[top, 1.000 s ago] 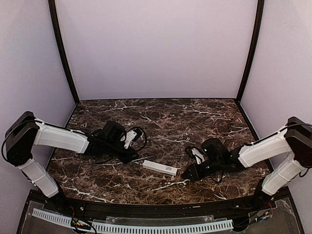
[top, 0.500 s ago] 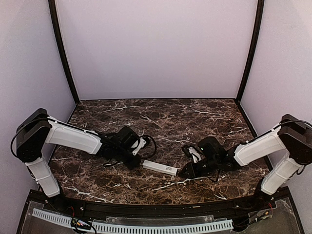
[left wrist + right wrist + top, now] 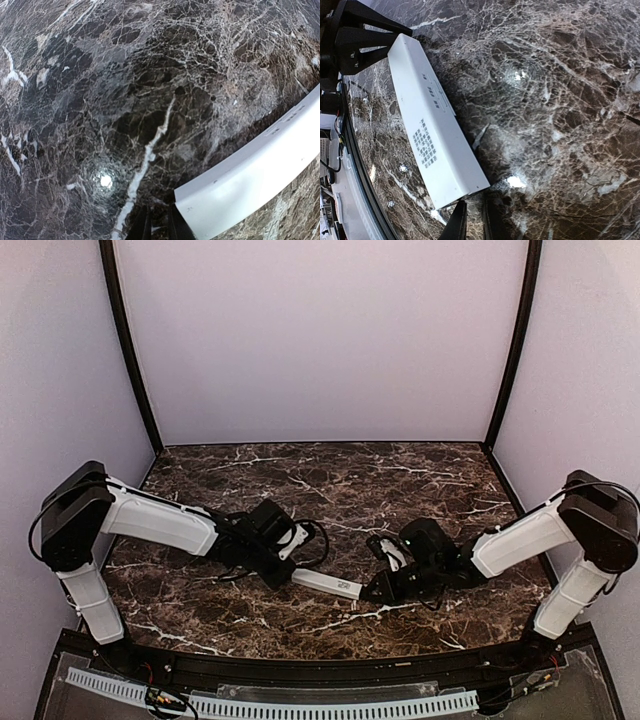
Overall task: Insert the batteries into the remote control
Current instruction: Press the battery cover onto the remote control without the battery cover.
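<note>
Guessing the slim white plastic remote control [image 3: 328,583], lower-middle of frame, is light, stiff and slidey; pinch across its long edges. Both the left gripper [image 3: 287,576] and right gripper [image 3: 373,592] are nearly closed, at the remote's ends.

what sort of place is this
Probably a robot test booth, not a home: plain pale walls with black posts box in a marble-look table, a left arm and right arm are bolted at its near edge, and a white remote lies between them.
</note>
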Tool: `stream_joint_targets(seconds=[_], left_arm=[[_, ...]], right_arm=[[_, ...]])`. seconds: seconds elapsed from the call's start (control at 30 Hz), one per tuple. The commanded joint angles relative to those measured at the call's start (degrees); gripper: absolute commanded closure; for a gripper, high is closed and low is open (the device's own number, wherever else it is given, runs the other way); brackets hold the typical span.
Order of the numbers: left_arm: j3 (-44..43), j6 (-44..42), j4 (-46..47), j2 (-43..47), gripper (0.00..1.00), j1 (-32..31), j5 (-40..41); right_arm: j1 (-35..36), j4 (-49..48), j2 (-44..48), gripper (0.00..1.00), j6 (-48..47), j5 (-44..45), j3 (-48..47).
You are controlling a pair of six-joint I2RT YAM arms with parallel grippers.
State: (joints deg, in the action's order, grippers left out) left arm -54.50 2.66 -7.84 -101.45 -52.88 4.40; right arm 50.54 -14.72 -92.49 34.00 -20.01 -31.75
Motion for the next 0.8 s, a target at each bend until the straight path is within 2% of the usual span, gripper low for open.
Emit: stream_joint_targets(seconds=[0.0, 0.77], left_arm=[[-1.4, -2.2, -2.5, -0.9, 0.88, -0.9, -0.8], [-5.3, -5.6, -5.9, -5.7, 0.92, -6.2, -4.2]], right_arm=[[-0.3, 4.5, -2.4, 0.88, -1.2, 1.6, 0.3], [-0.3, 3.7, -3.9, 0.91, -1.5, 1.5, -1.1]])
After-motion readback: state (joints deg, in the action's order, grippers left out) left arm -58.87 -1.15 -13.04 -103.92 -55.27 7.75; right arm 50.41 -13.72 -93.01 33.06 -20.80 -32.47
